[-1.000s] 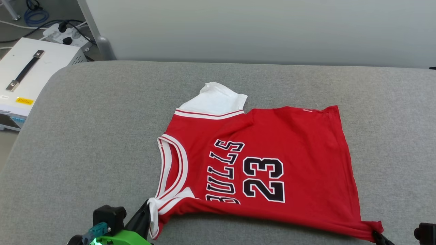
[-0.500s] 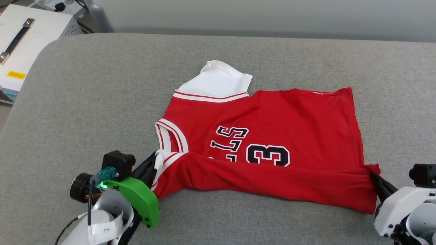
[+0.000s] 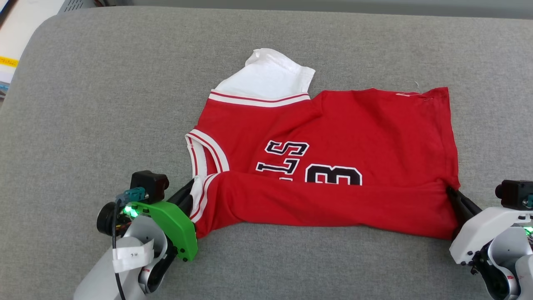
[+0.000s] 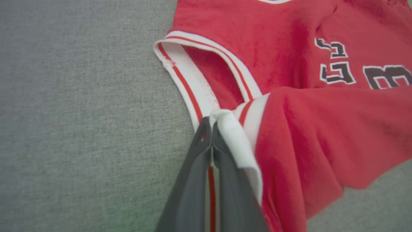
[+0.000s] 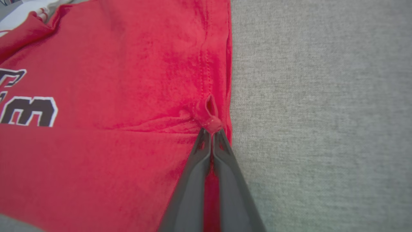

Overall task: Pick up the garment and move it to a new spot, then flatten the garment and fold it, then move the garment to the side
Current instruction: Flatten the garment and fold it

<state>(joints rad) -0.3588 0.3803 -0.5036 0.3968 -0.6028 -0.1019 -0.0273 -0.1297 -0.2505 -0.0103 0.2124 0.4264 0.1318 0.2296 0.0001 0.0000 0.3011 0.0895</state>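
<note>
garment (image 3: 333,125) mid grey cushion (image 3: 104,104), near edge lapped over toward 12 | my left gripper (image 3: 190,199) clamped on its striped trim at 8 | my right gripper (image 3: 452,194) clamped on hem corner at 4

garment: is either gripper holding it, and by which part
Both hold the garment: the left gripper is shut on the white striped trim beside the neckline, the right gripper on a red bottom-hem corner.
</note>
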